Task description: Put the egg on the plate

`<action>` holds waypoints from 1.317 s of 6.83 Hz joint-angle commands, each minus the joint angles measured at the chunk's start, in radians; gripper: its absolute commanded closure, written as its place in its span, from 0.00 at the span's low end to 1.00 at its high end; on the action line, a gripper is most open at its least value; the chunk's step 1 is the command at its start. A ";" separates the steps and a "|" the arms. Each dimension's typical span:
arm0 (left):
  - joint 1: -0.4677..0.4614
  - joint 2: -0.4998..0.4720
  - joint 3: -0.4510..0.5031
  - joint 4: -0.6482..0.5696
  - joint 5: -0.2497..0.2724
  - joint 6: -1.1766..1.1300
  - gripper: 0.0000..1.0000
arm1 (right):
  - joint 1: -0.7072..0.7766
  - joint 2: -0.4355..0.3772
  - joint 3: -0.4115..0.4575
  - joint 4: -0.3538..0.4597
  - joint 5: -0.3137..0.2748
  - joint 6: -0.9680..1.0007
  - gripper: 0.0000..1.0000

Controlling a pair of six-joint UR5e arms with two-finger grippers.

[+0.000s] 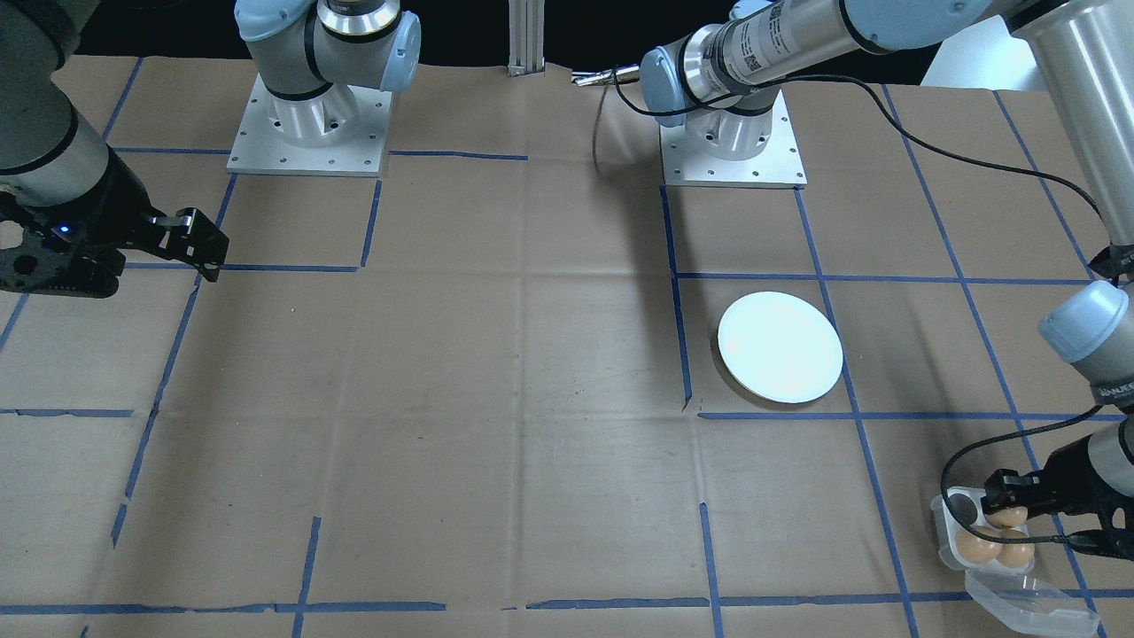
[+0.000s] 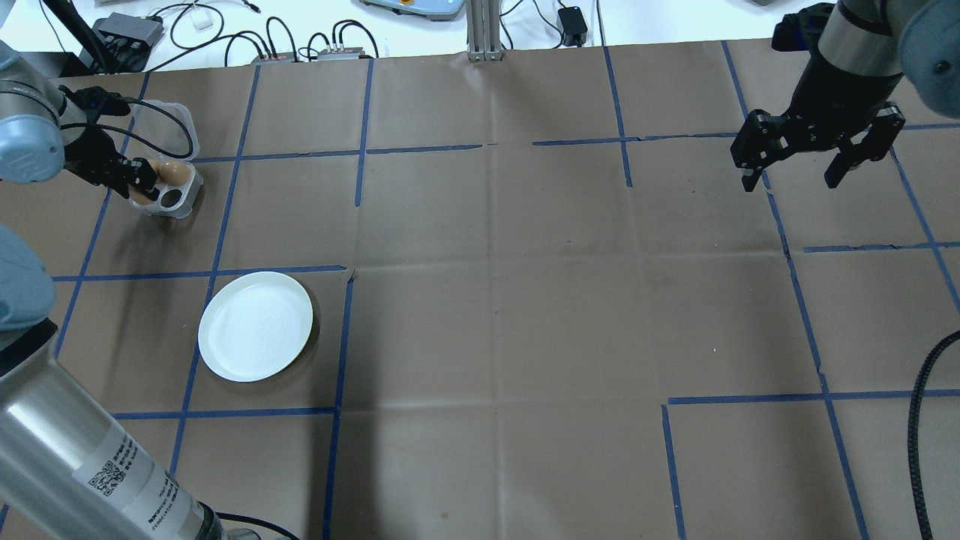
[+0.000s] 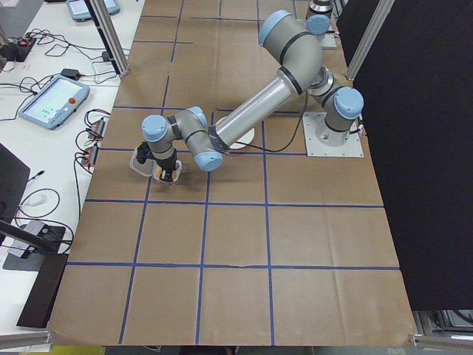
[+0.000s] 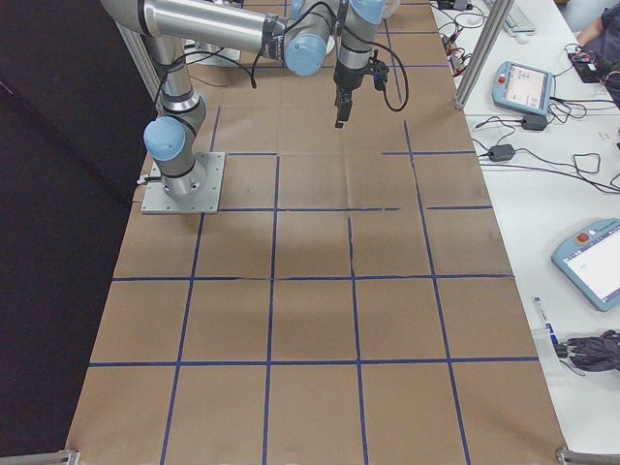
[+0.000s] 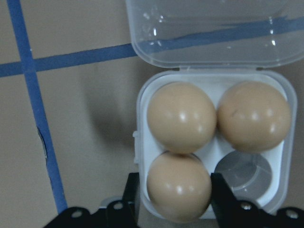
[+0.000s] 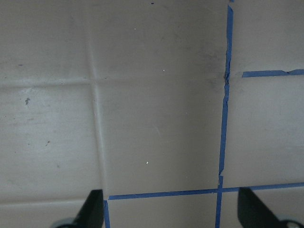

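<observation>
Left wrist view: my left tool point(image 5: 179, 199) is down at the egg tray point(image 5: 273, 101), one finger point(image 5: 129, 194) on each side of the near-left egg point(image 5: 179, 192); the fingers are closed to about the egg's width and appear to touch its sides; the egg sits in its cup, whether lifted I cannot tell; two more eggs point(image 5: 182, 116) fill the far cups, touching each other; the near-right cup point(image 5: 243, 171) is bare; the clear lid point(image 5: 213, 33) lies open flat beyond the tray, over a blue tape line point(image 5: 71, 59).

Overhead view: tray point(image 2: 166, 193) sits at the far left of the bench point(image 2: 525, 300), my left tool point(image 2: 141, 178) over it; the plate point(image 2: 256, 325) lies nearer me, well apart from the tray, in the next taped square, nothing on it.

Front view: plate point(image 1: 780, 347) glossy white, flat on the brown paper; left tool point(image 1: 1005, 507) over the tray point(image 1: 946, 532) at the bench corner.

My right tool point(image 2: 808, 154) hangs above the bench on the far right, fingers spread wide, holding nothing; right wrist view shows only bare paper and tape between the fingertips point(image 6: 94, 209).
</observation>
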 commanded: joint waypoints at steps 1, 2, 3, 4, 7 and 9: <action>0.000 0.004 0.000 -0.001 -0.001 0.001 0.53 | 0.000 0.000 0.000 0.000 0.000 0.000 0.00; 0.000 0.001 0.000 0.001 -0.001 0.002 0.63 | 0.000 0.000 0.000 0.000 0.000 0.000 0.00; 0.000 0.006 0.000 -0.001 -0.001 0.002 0.76 | 0.000 0.000 0.000 0.000 0.000 0.000 0.00; -0.003 0.019 -0.002 -0.002 -0.001 0.002 0.83 | 0.000 0.000 0.000 0.000 0.000 0.000 0.00; -0.003 0.079 -0.019 -0.042 0.002 0.000 0.93 | 0.000 0.000 0.000 0.000 0.000 0.000 0.00; -0.017 0.179 -0.070 -0.172 -0.020 -0.064 0.95 | 0.000 0.000 0.000 0.000 0.000 0.000 0.00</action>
